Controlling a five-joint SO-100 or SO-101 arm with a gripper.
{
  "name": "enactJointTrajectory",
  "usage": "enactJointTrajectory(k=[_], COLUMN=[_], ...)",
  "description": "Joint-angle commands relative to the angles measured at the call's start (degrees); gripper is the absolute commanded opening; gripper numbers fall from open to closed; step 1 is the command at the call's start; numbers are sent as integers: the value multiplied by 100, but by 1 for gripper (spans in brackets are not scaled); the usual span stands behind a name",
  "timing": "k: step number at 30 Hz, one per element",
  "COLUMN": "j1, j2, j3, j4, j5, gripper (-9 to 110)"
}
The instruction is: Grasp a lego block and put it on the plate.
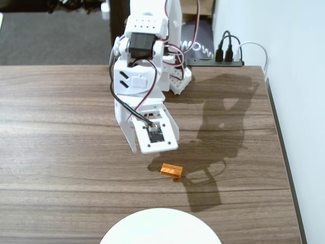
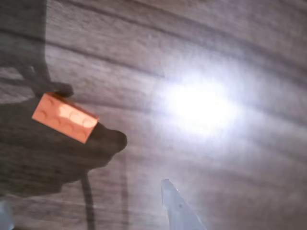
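Note:
The orange lego block [image 1: 171,170] lies flat on the wooden table, studs up, just in front of and slightly right of my gripper [image 1: 148,146] in the fixed view. The gripper hangs above the table, apart from the block. In the wrist view the block [image 2: 64,117] sits at the upper left, beyond the fingers. One fingertip [image 2: 178,206] shows at the bottom centre and the edge of the other at the bottom left corner, so the gripper [image 2: 84,196] is open and empty. The white plate [image 1: 160,227] is at the table's front edge, partly cut off by the frame.
The arm's white base [image 1: 175,76] stands at the back of the table. A power strip with plugs [image 1: 223,60] lies at the back right by the wall. The table's right edge [image 1: 284,152] runs close to the wall. A bright glare spot [image 2: 201,105] is on the wood.

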Motion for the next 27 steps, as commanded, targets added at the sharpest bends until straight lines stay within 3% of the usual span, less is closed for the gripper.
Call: enactJointTrajectory(k=[1, 18, 27], j1=[-53, -413, -703], j2=[-176, -1696, -2057], j3=[-360, -1310, -1696], j4=[-176, -255, -88], j5=[-422, -2479, -2689], gripper=[39, 38, 38])
